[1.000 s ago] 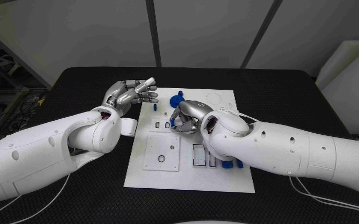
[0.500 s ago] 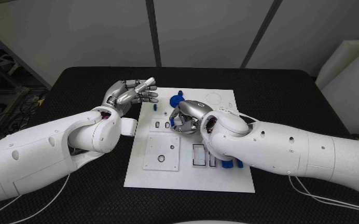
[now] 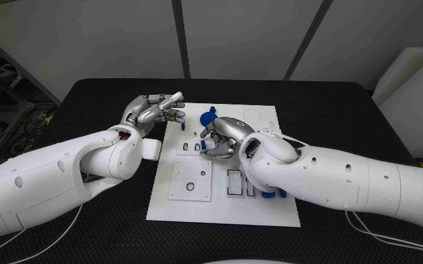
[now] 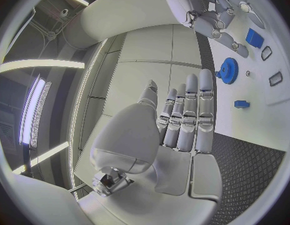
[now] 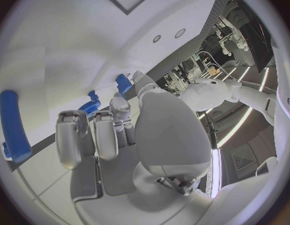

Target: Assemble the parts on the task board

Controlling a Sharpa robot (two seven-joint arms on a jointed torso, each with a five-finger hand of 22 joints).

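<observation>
right hand [image 3: 225,137] opened a bit and nudged right, away from blue gear [image 3: 207,118], fingers curled over board [image 3: 255,215], grasp released; left hand [image 3: 155,112] unchanged, fingers together, empty.

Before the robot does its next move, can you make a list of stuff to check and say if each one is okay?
1. Task board lies flat on the black table: ok.
2. Left hand is off the board's left edge, holding nothing, fingers together: ok.
3. Right hand is over the middle of the board, fingers curled down by a small blue part: ok.
4. Does the right hand really hold that part? No, its fingers have opened around it.
5. Blue gear sits on the board beyond the right hand, free of both hands: ok.
6. Blue pieces by the right forearm, seated properly? Cannot tell.
</observation>
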